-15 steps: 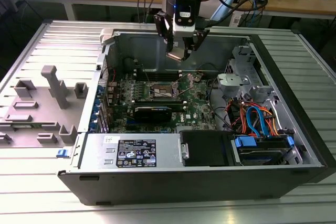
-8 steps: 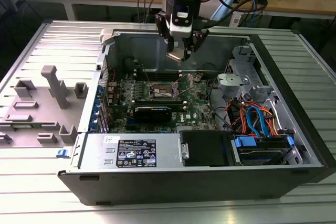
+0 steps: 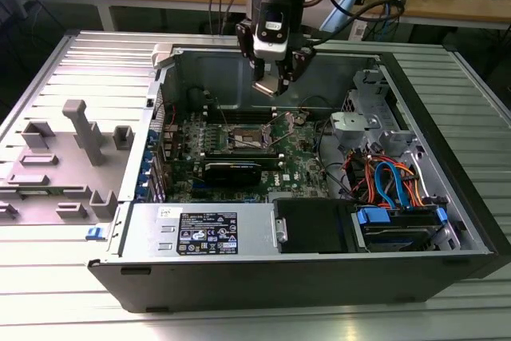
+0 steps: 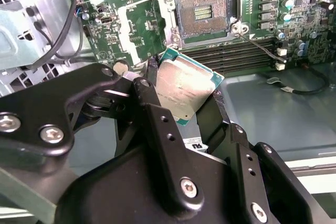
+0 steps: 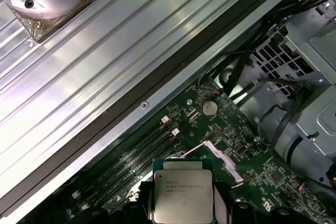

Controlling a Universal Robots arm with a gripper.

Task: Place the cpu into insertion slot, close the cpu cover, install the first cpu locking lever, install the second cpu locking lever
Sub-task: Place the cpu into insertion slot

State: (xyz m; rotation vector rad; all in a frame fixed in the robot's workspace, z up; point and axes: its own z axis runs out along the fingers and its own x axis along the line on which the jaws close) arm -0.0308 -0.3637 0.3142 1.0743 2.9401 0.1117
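I have free air over the open-sided case [image 3: 279, 277], and my claw [image 3: 275, 77], clamped on the cpu [image 4: 186, 90], hangs above the board with room all round. The insertion slot [image 4: 202, 11] lies bare, its cpu cover [image 4: 127, 32] tipped back beside it. A thin lever rod [image 4: 257, 43] juts across the memory slots [image 4: 236, 56]; the black card [image 3: 231, 172] and the cable bundle [image 3: 383, 177] on the exterior view's right crowd the sides
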